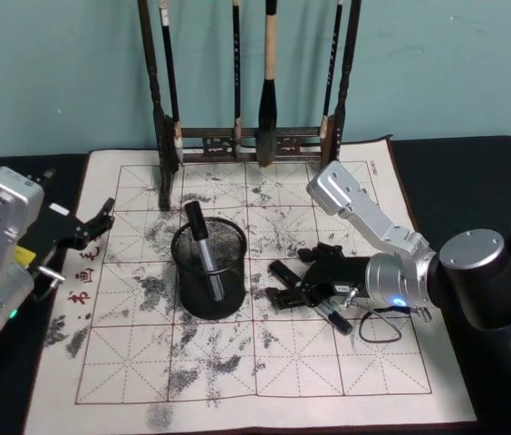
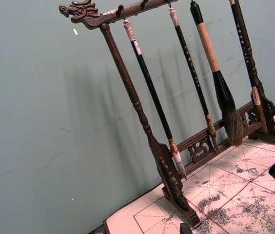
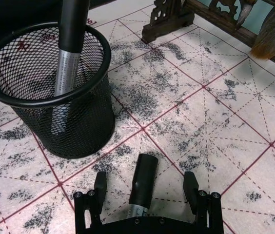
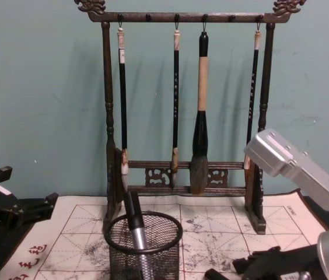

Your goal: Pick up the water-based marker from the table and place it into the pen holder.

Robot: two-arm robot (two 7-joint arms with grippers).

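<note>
My right fingers (image 3: 100, 185) are wide open, low over the mat, one on each side of the marker (image 3: 143, 190), holding nothing. If they close crooked, it may roll away. The holder (image 3: 81, 124) just past it has a pen (image 3: 70, 53) that could block it. The marker's back end is in view. My left fingers (image 1: 103, 210) hang open, far left.

Holder (image 4: 165, 256) front centre on mat (image 4: 217, 233), 1 marker (image 4: 134, 217) leaning inside. Rack (image 4: 107, 116) behind, 4 brushes (image 4: 199, 146) hanging.
</note>
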